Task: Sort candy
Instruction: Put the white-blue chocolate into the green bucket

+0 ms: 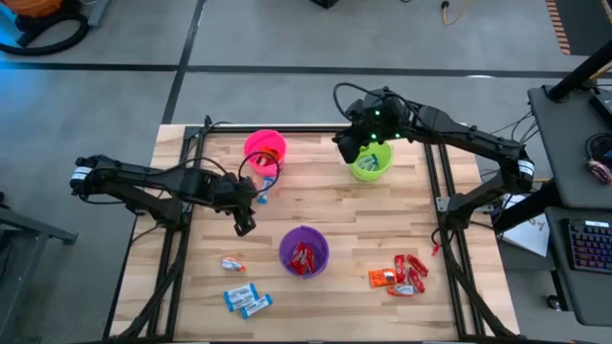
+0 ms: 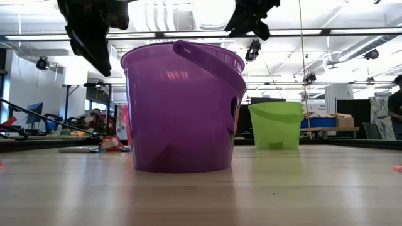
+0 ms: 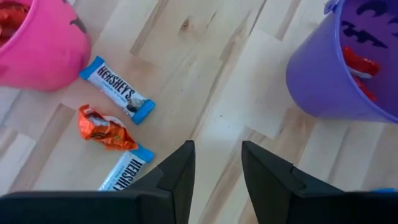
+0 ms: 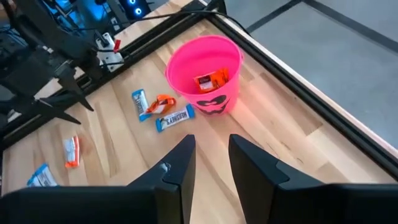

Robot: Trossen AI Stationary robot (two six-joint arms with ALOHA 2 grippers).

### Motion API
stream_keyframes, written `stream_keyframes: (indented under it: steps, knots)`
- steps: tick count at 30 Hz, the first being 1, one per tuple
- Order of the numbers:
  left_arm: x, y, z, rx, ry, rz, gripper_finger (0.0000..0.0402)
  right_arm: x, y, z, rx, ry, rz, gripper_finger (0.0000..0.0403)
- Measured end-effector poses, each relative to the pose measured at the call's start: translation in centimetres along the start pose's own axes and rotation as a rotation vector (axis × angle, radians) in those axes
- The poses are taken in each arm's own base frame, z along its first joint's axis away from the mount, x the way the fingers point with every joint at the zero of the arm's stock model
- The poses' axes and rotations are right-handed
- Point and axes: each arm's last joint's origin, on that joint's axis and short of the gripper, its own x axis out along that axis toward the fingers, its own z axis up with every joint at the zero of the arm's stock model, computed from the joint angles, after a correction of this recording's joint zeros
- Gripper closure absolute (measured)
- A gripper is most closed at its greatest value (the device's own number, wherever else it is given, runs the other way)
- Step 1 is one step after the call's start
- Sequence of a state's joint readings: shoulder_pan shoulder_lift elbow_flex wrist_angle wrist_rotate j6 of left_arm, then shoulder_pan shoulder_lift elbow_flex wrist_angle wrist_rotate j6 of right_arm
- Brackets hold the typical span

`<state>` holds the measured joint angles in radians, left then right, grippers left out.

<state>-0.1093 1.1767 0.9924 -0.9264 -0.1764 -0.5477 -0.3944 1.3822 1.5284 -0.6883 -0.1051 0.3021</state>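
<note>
Three plastic cups stand on the wooden table: pink (image 1: 265,150) at the far middle, green (image 1: 372,161) to its right, purple (image 1: 304,252) nearer, with red candies inside. An orange candy (image 4: 211,81) lies in the pink cup. Two blue-and-white candies (image 3: 117,90) (image 3: 127,171) and an orange one (image 3: 106,129) lie beside the pink cup. My left gripper (image 3: 214,168) is open and empty, hovering between the pink and purple cups (image 1: 244,227). My right gripper (image 4: 208,162) is open and empty, up beside the green cup (image 1: 344,148).
Red and orange candies (image 1: 402,275) lie at the near right. Blue-and-white candies (image 1: 247,300) and an orange-and-white one (image 1: 232,264) lie at the near left. A dark metal frame (image 1: 435,182) runs along the table's sides and far edge.
</note>
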Motion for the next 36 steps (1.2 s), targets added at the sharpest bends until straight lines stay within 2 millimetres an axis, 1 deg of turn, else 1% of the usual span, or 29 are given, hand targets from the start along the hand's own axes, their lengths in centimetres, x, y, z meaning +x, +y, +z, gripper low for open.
stream_keyframes:
  steps: [8,11,13,15,17,20,23,26,32,36]
  knots:
    - [0.1,0.0,-0.1,0.009,0.004,0.003,0.0288,0.3,0.0,0.1,-0.005,-0.004,0.002,0.0323]
    - [0.4,0.4,-0.1,-0.073,0.012,0.016,0.0288,0.3,0.0,0.1,-0.005,-0.005,0.002,0.0321]
    - [0.8,1.0,-0.5,-0.134,0.046,0.051,0.0291,0.3,0.0,0.1,-0.006,-0.005,0.003,0.0319]
    - [1.3,1.6,-1.5,-0.122,0.118,0.11,0.0306,0.2,0.1,0.1,-0.007,-0.007,0.003,0.032]
    - [2.1,2.0,-2.5,-0.086,0.176,0.141,0.0328,0.1,0.1,0.1,-0.007,-0.009,0.004,0.0322]
    - [3.3,2.7,-3.1,-0.044,0.198,0.136,0.0364,0.1,0.1,0.1,-0.015,-0.009,0.004,0.0326]
    - [5.3,3.8,-3.6,-0.095,0.207,0.11,0.0394,0.1,0.1,0.1,-0.027,-0.009,0.004,0.0324]
    - [6.9,4.9,-4.9,-0.11,0.234,0.121,0.0397,0.1,0.1,0.1,-0.027,-0.008,0.003,0.0322]
    - [8.8,5.2,-6.0,0.107,0.111,0.169,0.0401,0.1,0.2,0.0,-0.042,-0.006,0.006,0.0326]
    - [10.2,5.7,-7.5,0.129,0.097,0.162,0.0401,0.1,0.3,0.0,-0.046,-0.003,0.007,0.0332]
